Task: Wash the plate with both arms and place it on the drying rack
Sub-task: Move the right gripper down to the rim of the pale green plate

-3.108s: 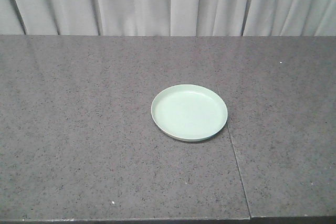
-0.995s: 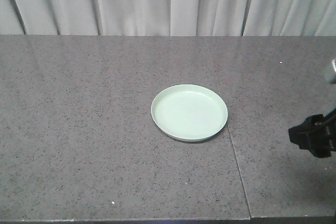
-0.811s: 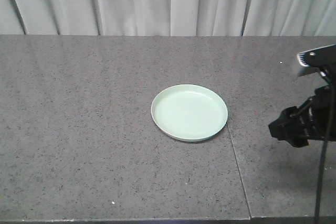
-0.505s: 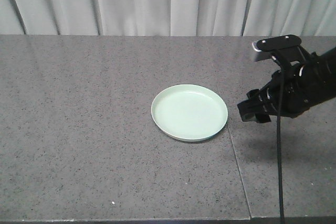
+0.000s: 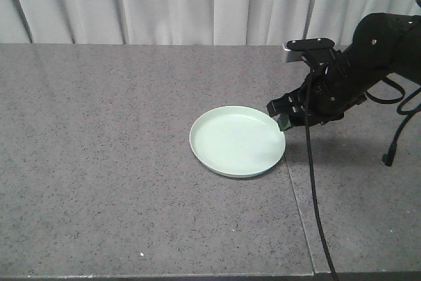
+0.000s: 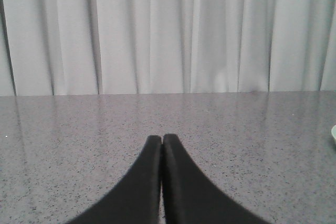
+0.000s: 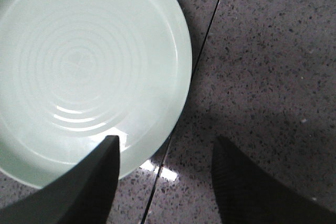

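Observation:
The pale mint-green plate (image 5: 237, 141) lies flat on the grey speckled countertop, and fills the upper left of the right wrist view (image 7: 89, 72). My right arm reaches in from the right; its gripper (image 5: 281, 116) hovers over the plate's right rim. In the right wrist view the right gripper (image 7: 165, 142) is open, one finger over the plate's rim, the other over the counter. My left gripper (image 6: 161, 139) is shut and empty, low over the bare counter; a sliver of the plate (image 6: 334, 134) shows at the right edge. The drying rack is out of view.
A thin seam (image 5: 296, 208) crosses the countertop just right of the plate. White curtains (image 5: 210, 4) hang behind the counter's far edge. The right arm's black cable (image 5: 314, 202) hangs down over the front right of the counter.
My right arm has come in from the right edge and moved left and down toward the plate, its gripper now over the plate's right rim. The plate has not moved.

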Motion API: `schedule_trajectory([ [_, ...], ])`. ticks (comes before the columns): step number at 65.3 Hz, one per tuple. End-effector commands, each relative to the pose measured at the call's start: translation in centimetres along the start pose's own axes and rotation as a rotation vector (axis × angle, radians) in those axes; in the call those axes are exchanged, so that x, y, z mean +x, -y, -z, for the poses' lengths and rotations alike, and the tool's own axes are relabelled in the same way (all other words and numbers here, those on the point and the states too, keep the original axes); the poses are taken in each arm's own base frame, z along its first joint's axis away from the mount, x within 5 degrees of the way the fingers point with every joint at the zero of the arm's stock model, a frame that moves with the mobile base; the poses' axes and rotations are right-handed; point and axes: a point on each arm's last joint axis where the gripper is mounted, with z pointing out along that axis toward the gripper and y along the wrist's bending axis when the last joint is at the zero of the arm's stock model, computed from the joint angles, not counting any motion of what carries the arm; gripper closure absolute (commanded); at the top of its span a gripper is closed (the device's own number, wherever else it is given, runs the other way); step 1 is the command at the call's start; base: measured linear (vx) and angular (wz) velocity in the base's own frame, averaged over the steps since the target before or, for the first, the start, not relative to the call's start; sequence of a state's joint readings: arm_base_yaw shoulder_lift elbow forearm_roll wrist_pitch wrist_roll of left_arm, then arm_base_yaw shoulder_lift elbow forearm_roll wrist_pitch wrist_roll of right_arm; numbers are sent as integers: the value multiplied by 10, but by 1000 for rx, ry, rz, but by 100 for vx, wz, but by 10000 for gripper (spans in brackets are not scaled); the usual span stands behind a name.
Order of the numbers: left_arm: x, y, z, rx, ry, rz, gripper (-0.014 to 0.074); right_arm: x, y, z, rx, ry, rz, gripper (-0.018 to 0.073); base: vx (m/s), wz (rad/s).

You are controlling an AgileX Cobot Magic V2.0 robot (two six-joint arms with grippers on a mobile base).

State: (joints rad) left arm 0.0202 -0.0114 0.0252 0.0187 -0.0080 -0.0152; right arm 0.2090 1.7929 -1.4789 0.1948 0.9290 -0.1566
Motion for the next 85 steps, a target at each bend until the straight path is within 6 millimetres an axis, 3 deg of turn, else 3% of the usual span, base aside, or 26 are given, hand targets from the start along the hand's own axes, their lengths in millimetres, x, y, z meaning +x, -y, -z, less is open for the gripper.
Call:
schedule_trajectory([
  [1, -17, 0, 2, 8, 115, 14, 603, -15, -1, 17, 4, 101, 3, 178, 0, 0],
  [29, -17, 0, 2, 8, 115, 14, 603, -26, 2, -14, -15, 150, -35, 178, 0, 0],
  [56, -17, 0, 2, 8, 115, 14, 603, -23, 7, -43, -16, 89, -31, 190, 0, 0],
  [85, -17, 0, 2, 8, 115, 14, 603, -19, 8, -52, -21, 45, -18, 520, 0, 0],
])
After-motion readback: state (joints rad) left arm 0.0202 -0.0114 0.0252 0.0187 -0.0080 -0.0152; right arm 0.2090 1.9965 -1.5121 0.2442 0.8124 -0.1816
